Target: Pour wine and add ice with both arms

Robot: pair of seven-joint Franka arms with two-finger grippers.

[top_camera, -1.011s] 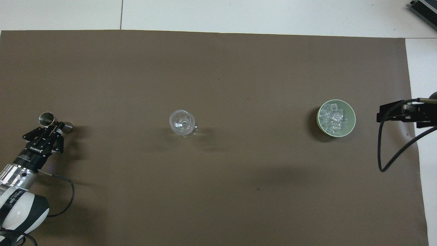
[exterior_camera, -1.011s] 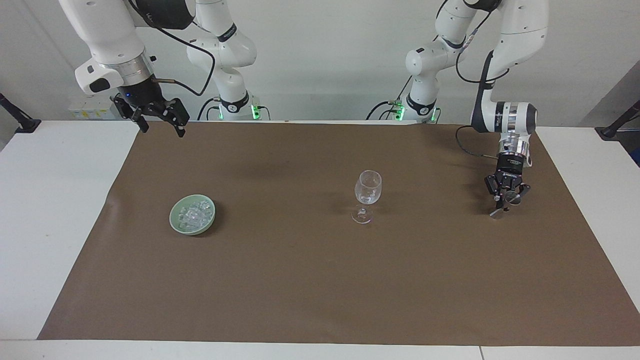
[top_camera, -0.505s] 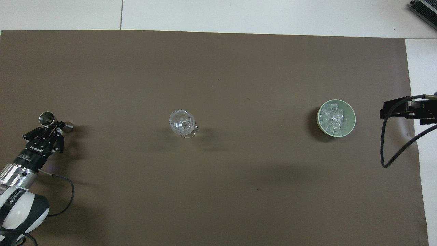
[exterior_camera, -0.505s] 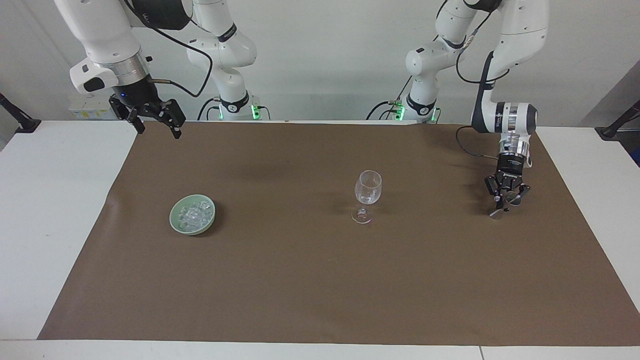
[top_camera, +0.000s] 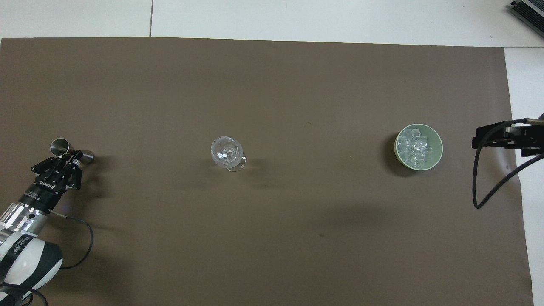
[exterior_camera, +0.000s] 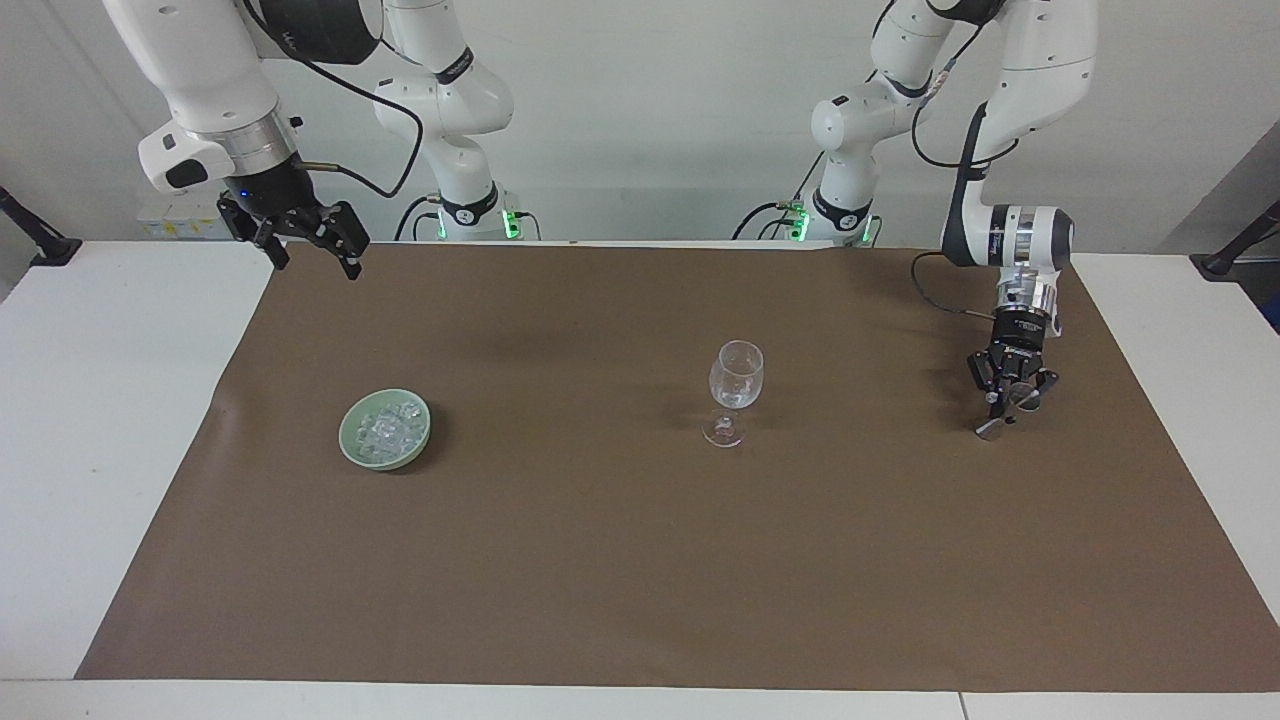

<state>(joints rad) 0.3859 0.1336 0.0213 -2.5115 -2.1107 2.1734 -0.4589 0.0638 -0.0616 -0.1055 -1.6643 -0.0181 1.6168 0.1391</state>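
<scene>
**A:** What are your fingers doing?

**B:** My left gripper (exterior_camera: 1005, 400) is down at the brown mat (exterior_camera: 640, 560), near the left arm's end of the table. Its 2 fingers are pinched in on a small metal jigger (top_camera: 70, 151), which lies tipped on its side with 1 cup mouth facing up and away. The fingers sit close together around its narrow waist, so I am grasping it. I cannot tell whether the jigger touches the mat or is just off it.

**A:** And the other one?

**B:** My right gripper (exterior_camera: 318, 250) hangs in the air over the mat's side edge, at the right arm's end of the table. Its 2 fingers are spread wide and hold nothing.

**A:** Where are the task's things?

**B:** The ice (exterior_camera: 386, 428) is heaped in a pale green bowl (top_camera: 439, 146) on the mat, toward the right arm's end. The wine glass (exterior_camera: 735, 385) stands upright near the table's middle, between the bowl and my left gripper, well apart from both.

**A:** Anything hard to see?

**B:** From overhead, my right gripper is cut off at the frame's edge, so only a black part and a cable loop show. I cannot make out anything in the glass.
</scene>
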